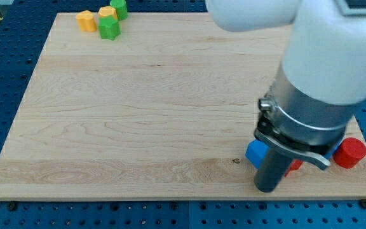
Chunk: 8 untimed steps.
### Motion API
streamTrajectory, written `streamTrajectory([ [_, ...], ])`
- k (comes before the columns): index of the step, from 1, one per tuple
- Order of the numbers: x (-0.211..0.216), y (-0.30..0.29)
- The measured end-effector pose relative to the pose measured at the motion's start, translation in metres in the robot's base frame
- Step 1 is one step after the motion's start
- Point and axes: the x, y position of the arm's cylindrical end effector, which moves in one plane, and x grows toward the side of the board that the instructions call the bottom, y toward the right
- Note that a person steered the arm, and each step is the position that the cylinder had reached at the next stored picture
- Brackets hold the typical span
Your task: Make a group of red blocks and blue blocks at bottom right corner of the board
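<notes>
A blue block (255, 153) lies near the view's bottom right, partly hidden by the arm. A red cylinder-like block (350, 152) lies at the far right bottom. A sliver of another red block (293, 166) shows just right of the rod. My rod stands between them; my tip (267, 189) sits just below and right of the blue block, close to it. The arm's body hides whatever else lies behind it.
At the view's top left stand two yellow blocks (86, 20) (107, 13) and two green blocks (109, 28) (119, 8). The wooden board (138, 108) rests on a blue perforated table; its bottom edge runs just below my tip.
</notes>
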Motion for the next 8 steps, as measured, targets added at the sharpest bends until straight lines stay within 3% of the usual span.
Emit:
streamTrajectory([
  [1,0.003,-0.001],
  [3,-0.022,-0.061],
  [5,-0.082,-0.05],
  [8,-0.062,-0.029],
])
